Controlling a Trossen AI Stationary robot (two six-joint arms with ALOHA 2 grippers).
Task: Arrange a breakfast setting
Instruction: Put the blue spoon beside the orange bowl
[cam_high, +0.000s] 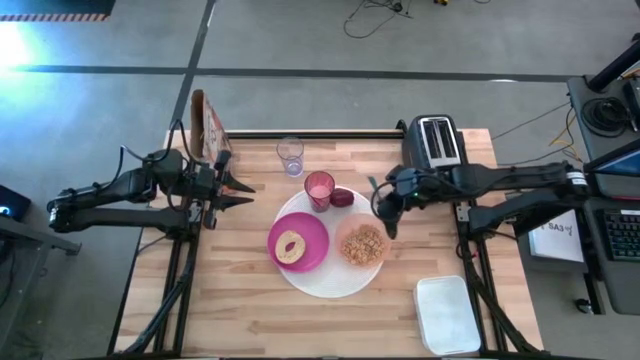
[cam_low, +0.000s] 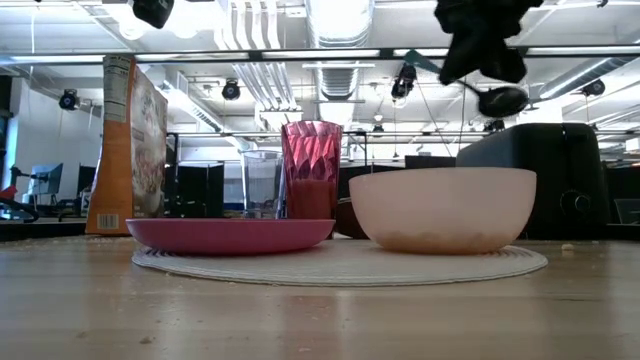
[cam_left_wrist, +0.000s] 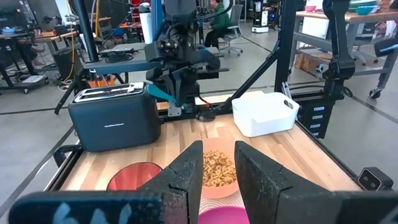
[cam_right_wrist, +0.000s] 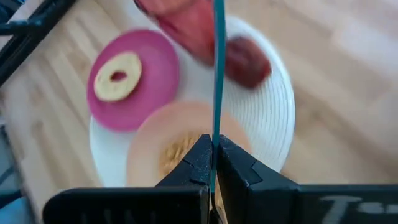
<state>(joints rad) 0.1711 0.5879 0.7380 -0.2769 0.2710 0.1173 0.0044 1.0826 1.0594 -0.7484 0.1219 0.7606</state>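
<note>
A big white plate (cam_high: 325, 285) lies mid-table. On it rest a magenta plate (cam_high: 310, 235) bearing a bagel (cam_high: 292, 247), a pale pink bowl (cam_high: 362, 243) with cereal in it, a pink tumbler (cam_high: 319, 188) and a dark red fruit (cam_high: 342, 197). A clear glass (cam_high: 290, 155) stands behind them on the wood. My right gripper (cam_high: 386, 208) hangs above the plate's right side, shut on a spoon (cam_low: 502, 100) with a teal handle. At the table's left my left gripper (cam_high: 238, 190) is held level, open with nothing between its fingers. My right gripper pinches the spoon's teal handle (cam_right_wrist: 216, 127) between its two fingers, which slant down from the table's right side. The handle runs on past the fingertips, seen edge-on in the right wrist view. The spoon is lifted clear, its dark bowl (cam_low: 502, 100) above the pink bowl.
A black toaster (cam_high: 437, 140) stands at the far right of the table. A cereal box (cam_high: 208, 125) stands upright at the far left. A white tub (cam_high: 447, 313) sits near the front right corner.
</note>
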